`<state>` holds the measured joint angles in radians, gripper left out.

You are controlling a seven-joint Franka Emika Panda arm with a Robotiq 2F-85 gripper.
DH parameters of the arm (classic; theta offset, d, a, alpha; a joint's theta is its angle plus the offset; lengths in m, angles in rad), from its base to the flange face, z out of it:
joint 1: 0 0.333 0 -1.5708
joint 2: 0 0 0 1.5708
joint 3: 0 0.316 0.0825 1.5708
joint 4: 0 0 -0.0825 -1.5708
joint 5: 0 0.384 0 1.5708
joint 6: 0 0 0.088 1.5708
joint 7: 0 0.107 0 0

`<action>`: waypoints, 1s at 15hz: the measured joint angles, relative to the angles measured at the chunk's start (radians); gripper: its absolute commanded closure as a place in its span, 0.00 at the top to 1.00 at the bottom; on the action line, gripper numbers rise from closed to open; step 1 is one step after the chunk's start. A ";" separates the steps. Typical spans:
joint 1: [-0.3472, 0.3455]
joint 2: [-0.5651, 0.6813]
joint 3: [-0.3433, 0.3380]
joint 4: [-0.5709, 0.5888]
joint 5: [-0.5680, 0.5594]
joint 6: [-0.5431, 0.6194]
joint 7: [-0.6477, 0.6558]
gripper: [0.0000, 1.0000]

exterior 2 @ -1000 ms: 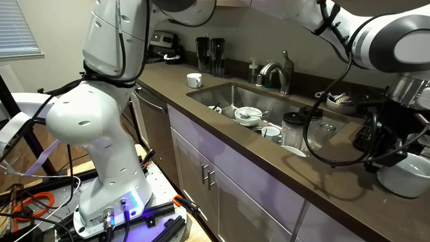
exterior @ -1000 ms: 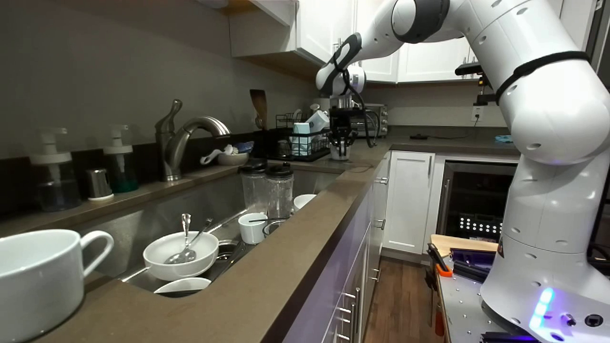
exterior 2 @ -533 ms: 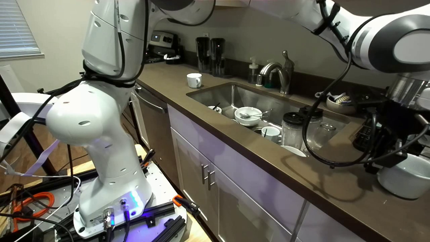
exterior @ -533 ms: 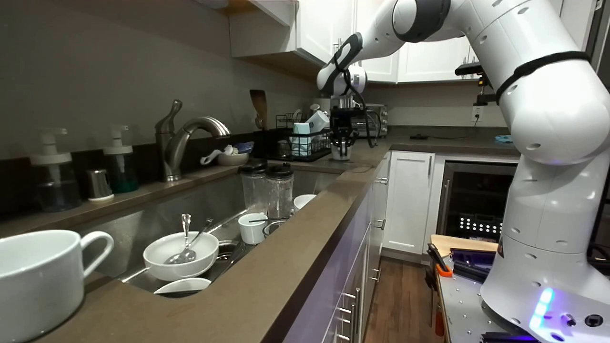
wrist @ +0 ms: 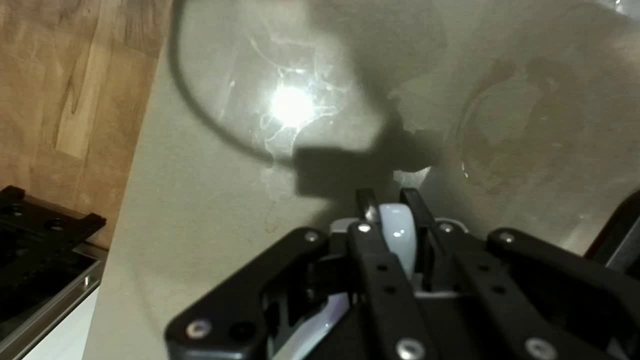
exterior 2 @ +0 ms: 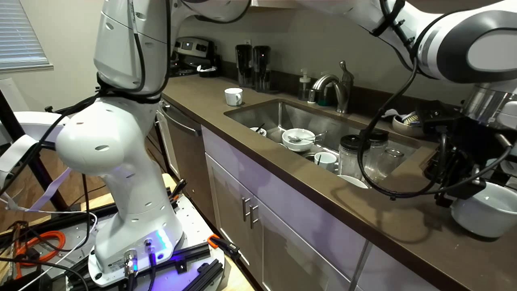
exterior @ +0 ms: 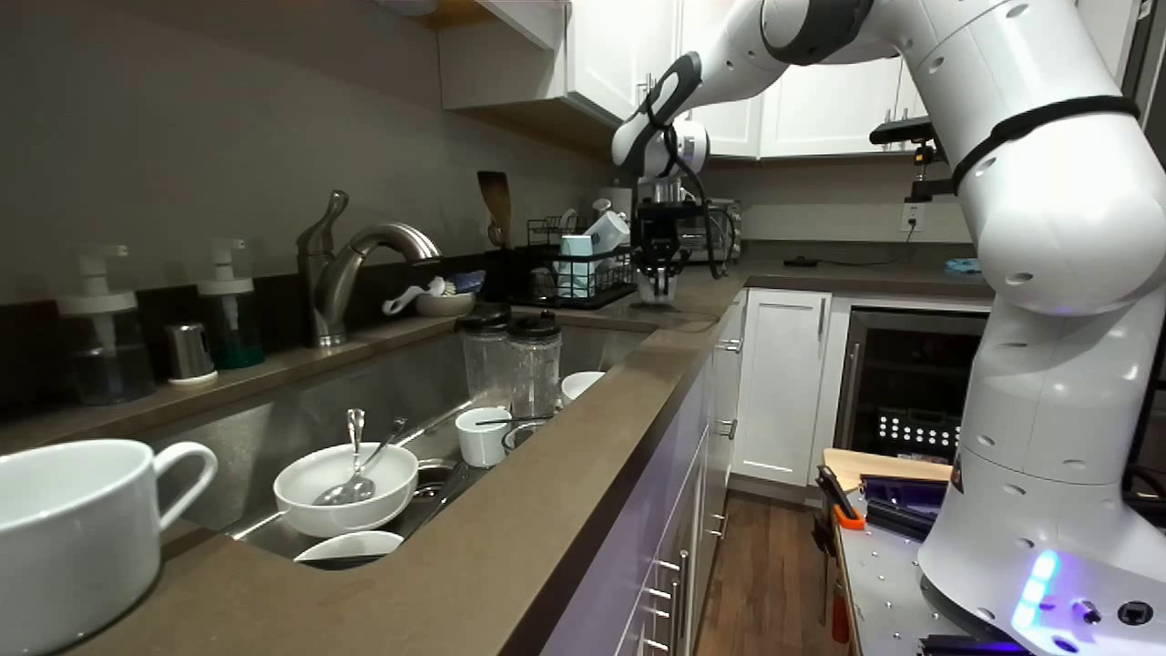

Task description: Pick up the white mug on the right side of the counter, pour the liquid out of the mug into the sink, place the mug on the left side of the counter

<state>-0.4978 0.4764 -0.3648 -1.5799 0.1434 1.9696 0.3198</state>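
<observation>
The white mug [exterior 2: 486,212] is at the right end of the counter in an exterior view; it also shows, partly covered by the fingers, in an exterior view [exterior: 658,290]. My gripper [wrist: 389,195] is shut on the mug's handle [wrist: 400,232], which sits between the two fingers. The mug is upright and looks slightly off the counter. Part of its rim shows in the wrist view [wrist: 320,322]. Its contents cannot be seen. The sink [exterior 2: 262,115] is left of the mug. The left part of the counter [exterior 2: 202,91] lies beyond the sink.
Another white mug [exterior 2: 233,97] stands left of the sink, large in an exterior view [exterior: 73,538]. The sink holds a bowl [exterior 2: 298,139], a mug [exterior 2: 325,160] and lidded jars [exterior 2: 352,157]. A faucet [exterior 2: 342,93] rises behind. A dish rack [exterior: 592,282] stands near the gripper.
My gripper and the held mug have shifted a little, leftward in one exterior view and rightward in another. The mug appears to have risen slightly. The arm links have moved with it.
</observation>
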 measured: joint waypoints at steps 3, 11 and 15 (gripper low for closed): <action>0.006 -0.033 -0.004 -0.029 -0.001 0.005 0.000 0.06; 0.039 -0.144 -0.010 -0.155 -0.017 0.022 0.000 0.07; 0.065 -0.196 -0.013 -0.236 -0.042 0.045 0.000 0.07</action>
<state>-0.4327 0.2809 -0.3778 -1.8156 0.1016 2.0145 0.3198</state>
